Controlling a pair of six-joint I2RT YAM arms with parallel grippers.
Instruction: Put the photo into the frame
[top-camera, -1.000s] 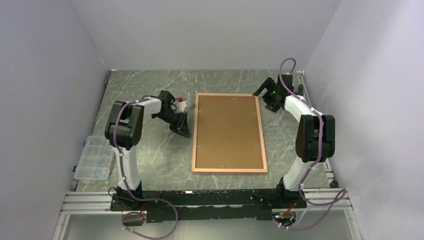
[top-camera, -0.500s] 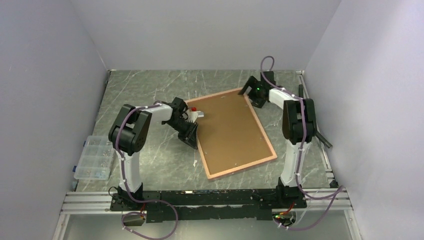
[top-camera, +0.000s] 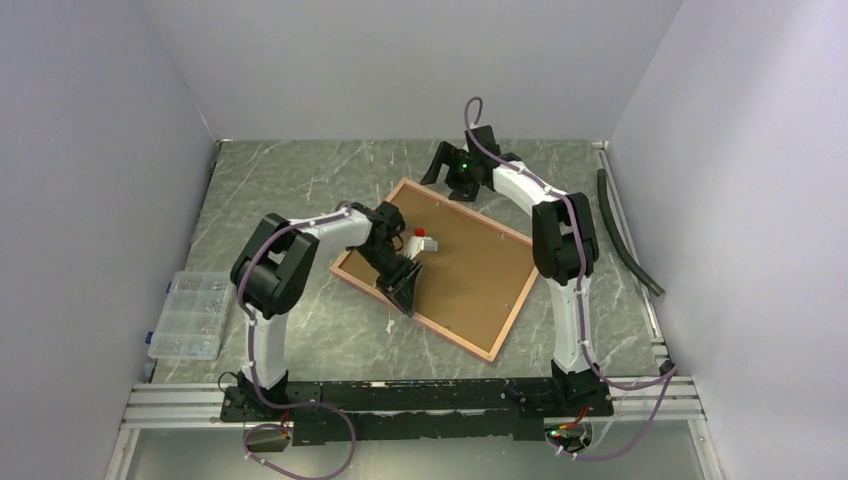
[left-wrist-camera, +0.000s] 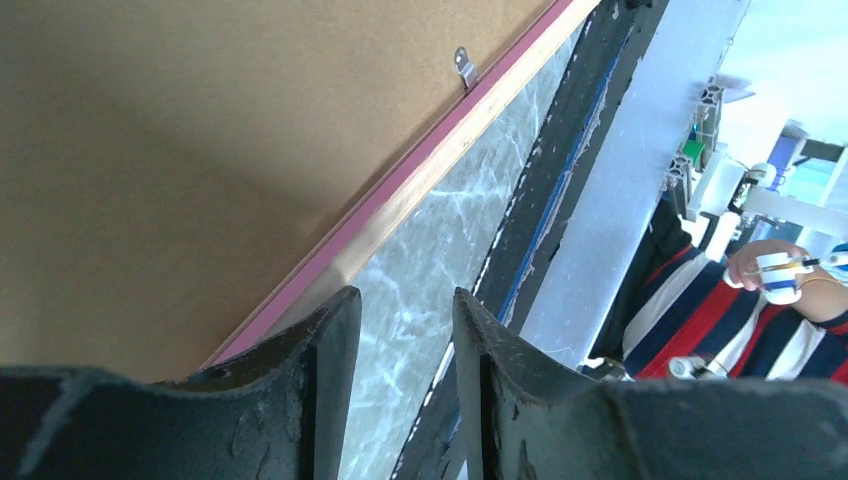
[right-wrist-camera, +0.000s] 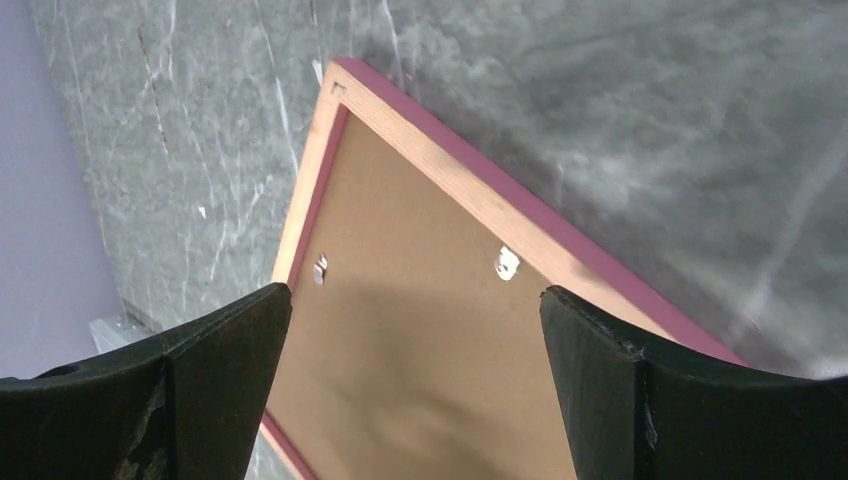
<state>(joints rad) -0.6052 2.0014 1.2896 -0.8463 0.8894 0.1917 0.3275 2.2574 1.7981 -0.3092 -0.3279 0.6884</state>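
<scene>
L gripper (left-wrist-camera: 402, 296) part open, seemingly nothing between; frame (left-wrist-camera: 420, 165) edge just ahead. R gripper (right-wrist-camera: 412, 295) wide apart over frame corner. Risk: closing now shoves frame, no grip.

Two white-and-black arms with purple cabling

The left arm (top-camera: 262, 335) and right arm (top-camera: 570, 320) share one build: white tubular links between bulky black joint housings, each trailed by a looping purple cable (top-camera: 467, 108), with black base plates bolted to a silver slotted rail (top-camera: 175, 402). The left gripper (left-wrist-camera: 405, 300) and right gripper (right-wrist-camera: 415, 310) have matte black fingers (left-wrist-camera: 320, 400), scuffed grey and chipped along their edges. A red-and-white part (top-camera: 421, 238) sits on the left wrist, and a green light (top-camera: 462, 165) glows on the right wrist.
</scene>
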